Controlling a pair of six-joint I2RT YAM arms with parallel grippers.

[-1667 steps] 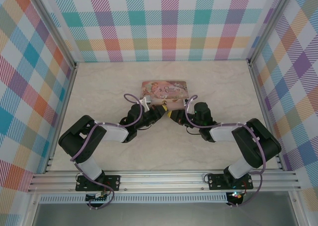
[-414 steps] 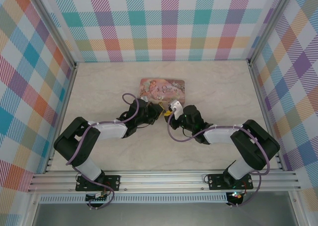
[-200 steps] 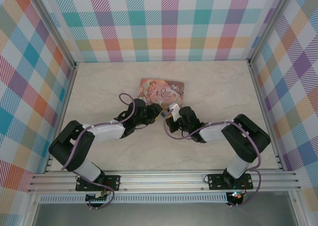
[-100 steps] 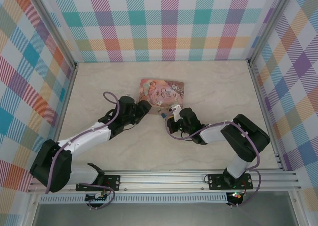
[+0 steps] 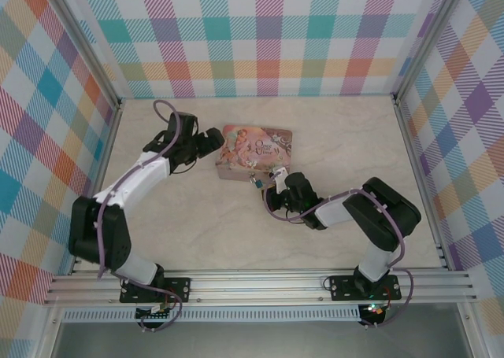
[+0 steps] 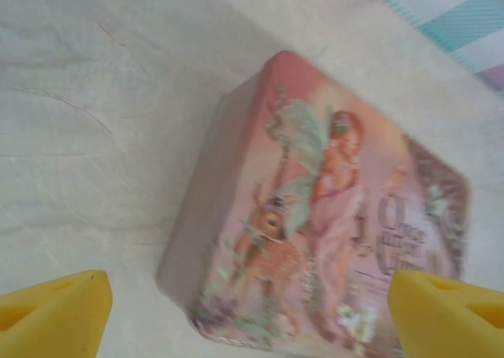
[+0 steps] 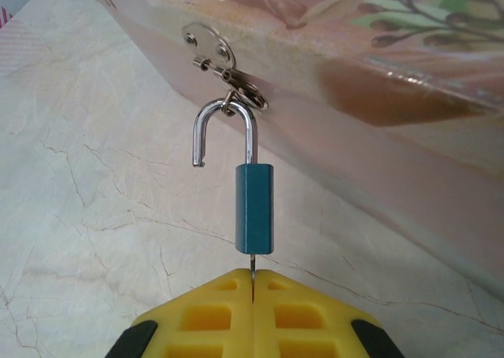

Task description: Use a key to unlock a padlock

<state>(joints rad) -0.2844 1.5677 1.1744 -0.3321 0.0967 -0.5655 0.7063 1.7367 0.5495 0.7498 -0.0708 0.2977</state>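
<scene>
The padlock (image 7: 253, 208) looks unlocked. Its shackle (image 7: 224, 130) stands sprung, with one leg free of the body, so the main step reads as done. The other leg hangs through a ring (image 7: 240, 86) on the tin (image 7: 378, 83), and the key (image 7: 252, 265) sits in the keyhole, so unhooking may be left. In the right wrist view the padlock's long axis runs 12 to 6, with the shackle at 12 toward the tin and the keyhole at 6. The right claw (image 7: 253, 283), at 6, pinches the key with its fingers together. Seen from above, the padlock is at the tin's 6. The left claw (image 6: 248, 315) gapes wide and holds nothing at the tin's 9 end.
</scene>
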